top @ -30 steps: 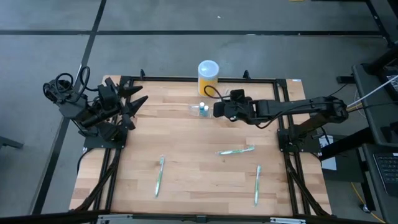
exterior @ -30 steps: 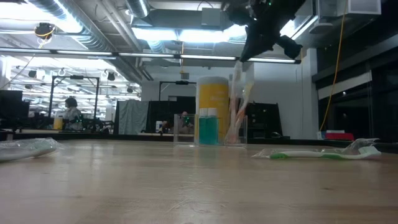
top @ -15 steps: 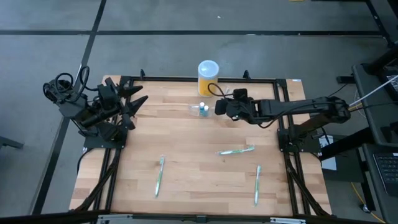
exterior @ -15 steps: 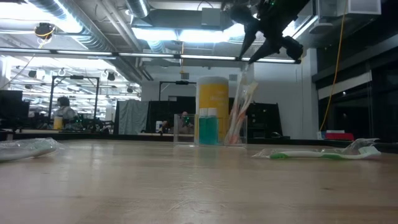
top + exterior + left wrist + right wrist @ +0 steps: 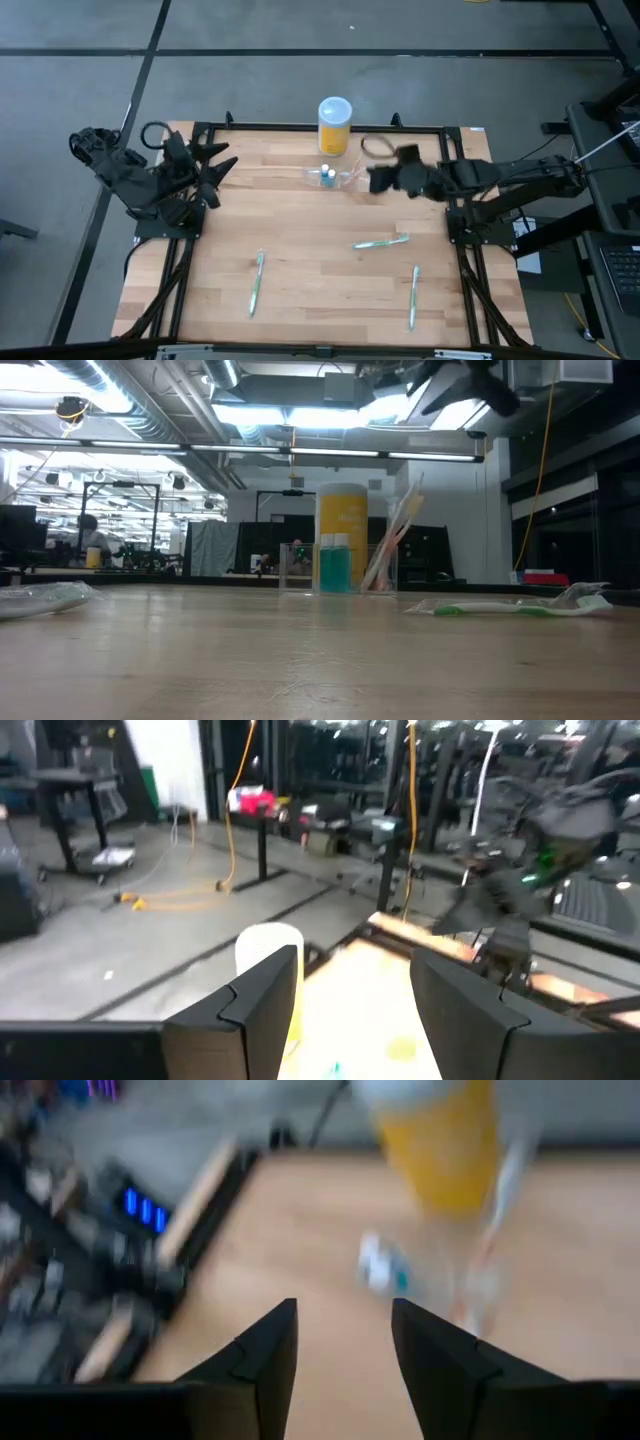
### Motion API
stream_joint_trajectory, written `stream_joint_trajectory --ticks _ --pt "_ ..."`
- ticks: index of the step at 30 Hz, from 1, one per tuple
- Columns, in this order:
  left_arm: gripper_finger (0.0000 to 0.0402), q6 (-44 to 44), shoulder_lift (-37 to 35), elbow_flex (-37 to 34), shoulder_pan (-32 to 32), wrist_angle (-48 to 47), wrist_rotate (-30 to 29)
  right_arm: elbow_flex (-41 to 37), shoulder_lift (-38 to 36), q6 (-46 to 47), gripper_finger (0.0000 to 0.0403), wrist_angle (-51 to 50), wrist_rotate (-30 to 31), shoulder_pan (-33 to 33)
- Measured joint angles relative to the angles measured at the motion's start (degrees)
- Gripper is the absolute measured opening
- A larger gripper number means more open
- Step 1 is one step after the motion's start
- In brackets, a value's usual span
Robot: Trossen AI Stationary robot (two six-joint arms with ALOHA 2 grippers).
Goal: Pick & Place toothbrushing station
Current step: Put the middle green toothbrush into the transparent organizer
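The right gripper (image 5: 372, 181) hangs above the table (image 5: 300, 250) near its far edge, its fingers (image 5: 262, 1360) spread with nothing between them, as the right wrist view shows. The station (image 5: 330, 177), a clear holder, stands on the wood just before the yellow container (image 5: 334, 124) at the middle of the far edge, two small teal-capped tubes and a wrapped brush standing in it. It lies just beside the gripper, toward the table's middle and lower than the fingers; the two do not touch. In my judgement the step in hand is to clear away from the holder after a drop and go for the next brush. To do that well the arm should lift well above the brush handle that leans out of the holder's top before it swings toward the near edge, because the holder looks light and a brush against it would tip it. Three wrapped brushes (image 5: 380, 242) lie flat toward the near half of the table; the nearest to the right arm is the natural next pick, taken across its narrow width. The left gripper (image 5: 215, 168) waits over the far left corner, fingers apart and empty.
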Motion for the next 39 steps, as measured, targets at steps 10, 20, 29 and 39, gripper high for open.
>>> stream_joint_trajectory --ticks 10,20,29,39 --pt "0.0194 -31.2 8.3 0.0 2.3 -29.5 12.3 0.0 1.8 28.6 0.0144 -26.1 -13.0 18.9" --pt "0.0193 -38.3 12.6 0.0 6.2 -29.5 12.7 0.0 5.1 60.9 0.014 -34.7 -23.2 29.8" --pt "0.0193 -37.9 12.3 0.0 9.6 -29.4 12.6 -1.1 15.0 60.1 0.0132 -34.8 -24.4 21.7" --pt "0.0193 -36.1 12.3 0.0 8.6 -29.4 12.5 -13.6 15.9 60.7 0.0133 -10.4 -25.2 19.6"
